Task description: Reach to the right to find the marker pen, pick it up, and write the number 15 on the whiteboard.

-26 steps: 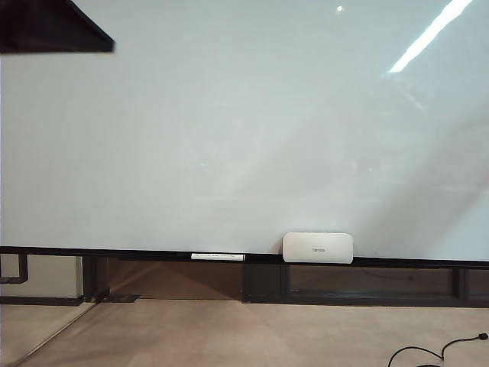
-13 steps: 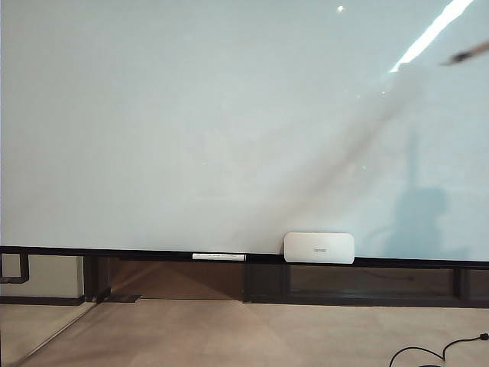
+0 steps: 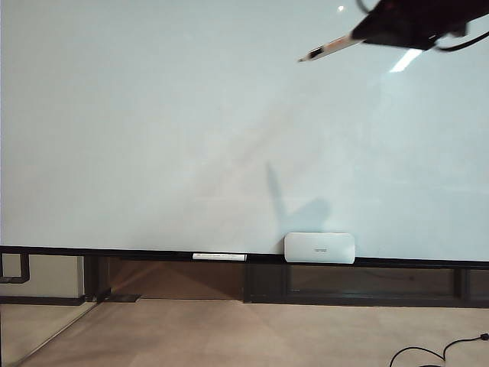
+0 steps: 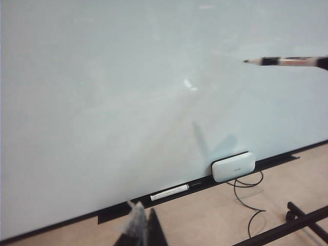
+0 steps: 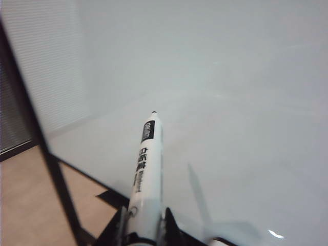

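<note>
**Pen held in front of the blank board**

The right gripper (image 5: pixel 143 233) has its fingers clamped on the marker pen (image 5: pixel 146 169), high at the right of the whiteboard (image 3: pixel 153 138). The pen tip points left. The left gripper (image 4: pixel 142 230) is before the board; its fingers are shut on nothing. A white box (image 3: pixel 319 248) sits on the bottom rail.

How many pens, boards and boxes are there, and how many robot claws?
Pens: 2, the marker pen in the right gripper and a white stick on the rail
Whiteboard: 1
White box: 1
Grippers: 2, the other being the left gripper, away from the board
Total: 6
</note>
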Controlling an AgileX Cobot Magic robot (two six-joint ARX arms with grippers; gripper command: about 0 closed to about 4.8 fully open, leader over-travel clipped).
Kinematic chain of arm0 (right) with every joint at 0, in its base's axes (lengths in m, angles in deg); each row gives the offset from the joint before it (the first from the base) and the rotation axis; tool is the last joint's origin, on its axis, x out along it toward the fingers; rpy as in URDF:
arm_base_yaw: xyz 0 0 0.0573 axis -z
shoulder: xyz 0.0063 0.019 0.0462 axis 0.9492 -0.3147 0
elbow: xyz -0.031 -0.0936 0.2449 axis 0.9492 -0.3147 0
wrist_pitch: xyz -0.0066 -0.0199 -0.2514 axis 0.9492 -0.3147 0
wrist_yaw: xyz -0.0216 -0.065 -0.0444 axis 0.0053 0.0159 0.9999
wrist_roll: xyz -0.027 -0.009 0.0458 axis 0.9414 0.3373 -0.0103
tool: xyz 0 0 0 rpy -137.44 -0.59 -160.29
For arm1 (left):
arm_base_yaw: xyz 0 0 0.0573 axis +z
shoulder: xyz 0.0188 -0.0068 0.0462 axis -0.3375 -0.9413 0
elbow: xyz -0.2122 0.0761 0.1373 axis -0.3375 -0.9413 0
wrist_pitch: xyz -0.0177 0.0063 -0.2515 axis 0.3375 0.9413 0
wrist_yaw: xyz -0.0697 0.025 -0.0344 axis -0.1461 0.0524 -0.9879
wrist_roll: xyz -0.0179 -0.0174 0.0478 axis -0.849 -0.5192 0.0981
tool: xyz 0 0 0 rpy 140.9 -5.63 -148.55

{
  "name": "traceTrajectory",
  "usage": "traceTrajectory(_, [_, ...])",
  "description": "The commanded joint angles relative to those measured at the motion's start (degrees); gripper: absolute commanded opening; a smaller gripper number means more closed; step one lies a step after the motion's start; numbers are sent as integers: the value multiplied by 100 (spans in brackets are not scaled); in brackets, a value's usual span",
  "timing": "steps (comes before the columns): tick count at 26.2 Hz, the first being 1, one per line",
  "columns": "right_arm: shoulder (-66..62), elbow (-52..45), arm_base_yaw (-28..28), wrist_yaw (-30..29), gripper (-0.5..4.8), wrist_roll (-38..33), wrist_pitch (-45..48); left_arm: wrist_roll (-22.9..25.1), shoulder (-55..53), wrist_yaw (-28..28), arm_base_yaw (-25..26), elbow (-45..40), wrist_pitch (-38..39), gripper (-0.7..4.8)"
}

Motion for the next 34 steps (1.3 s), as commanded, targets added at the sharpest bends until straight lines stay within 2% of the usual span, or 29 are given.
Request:
traceTrajectory(1, [-323, 28, -343, 262, -2, -7, 688, 264, 7, -455, 2, 9, -212, -6])
traceTrajectory(6, [-852, 466, -872, 966, -2, 131, 835, 275, 2, -931, 7, 9, -474, -6])
traceTrajectory(9, [-1344, 1115, -1034, 1154, -2, 339, 831, 479, 0, -966, 9, 9, -468, -6])
traceTrajectory(12, [-1633, 1567, -1158, 1718, -2, 450, 833, 411, -72, -984, 11, 9, -470, -6])
traceTrajectory(15, [-1792, 1895, -1180, 1690, -2, 546, 793, 127, -166, -1434, 11, 11, -623, -6])
traceTrajectory(19, [-1834, 2094, -1211, 1526, -1, 726, 826, -181, -302, -1740, 11, 9, -761, -6])
traceTrajectory(22, [-1869, 2096, -1211, 1480, -1, 848, 861, -199, -498, -1515, 13, 9, -793, -6])
traceTrajectory(24, [-1869, 2096, -1213, 1987, -1, 907, 809, -195, -748, -789, 13, 9, -852, -6])
traceTrajectory(25, [-1869, 2096, -1213, 2098, -1, 914, 811, -153, -852, -669, 13, 9, -929, -6])
traceTrajectory(31, [-1869, 2100, -1213, 2275, -2, 1047, 817, -103, -1169, -866, 13, 13, -1788, -6])
traceTrajectory(34, [-1869, 2153, -1213, 2365, -2, 1093, 767, -50, -1165, -1071, 13, 98, -1867, -6])
